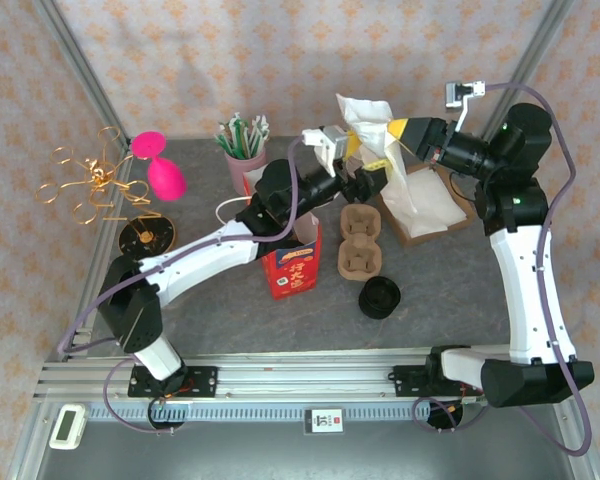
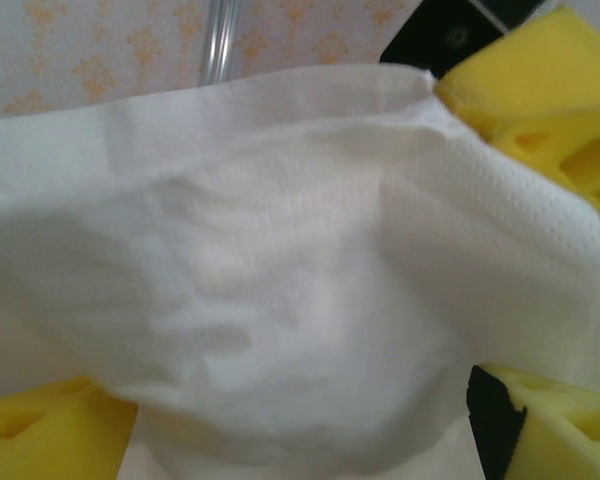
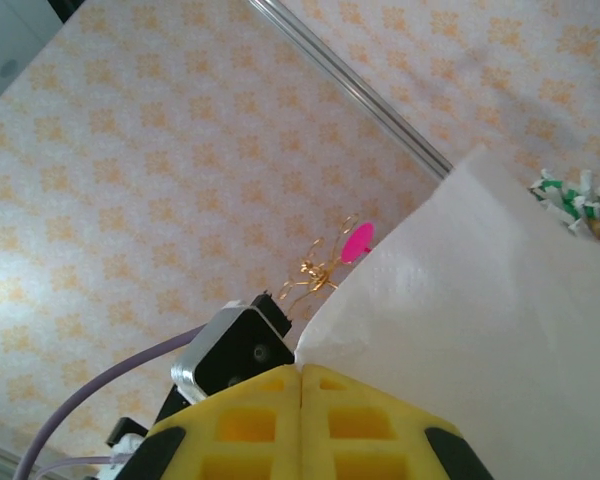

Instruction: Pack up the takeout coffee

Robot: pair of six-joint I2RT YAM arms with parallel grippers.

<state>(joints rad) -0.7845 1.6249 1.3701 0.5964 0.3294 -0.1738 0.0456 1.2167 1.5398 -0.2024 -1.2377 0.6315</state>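
Observation:
A white paper bag [image 1: 408, 190] is held up over the table, its lower end reaching down into a brown cardboard box [image 1: 458, 206]. My right gripper [image 1: 398, 130] is shut on the bag's top edge; in the right wrist view its yellow pads meet [image 3: 301, 372] with the paper's corner [image 3: 480, 330] pinched between them. My left gripper [image 1: 358, 152] is at the bag's left side, open. In the left wrist view its fingers stand far apart [image 2: 300, 425] with the puffed bag [image 2: 280, 250] between them. A cardboard cup carrier [image 1: 360, 240] lies on the table below.
A black cup [image 1: 380, 297] sits in front of the carrier and a red carton [image 1: 292, 265] stands to its left under my left arm. A cup of straws [image 1: 243, 150], a pink object [image 1: 160, 168], a gold wire ornament [image 1: 90, 185] and a black disc [image 1: 146, 237] occupy the left back.

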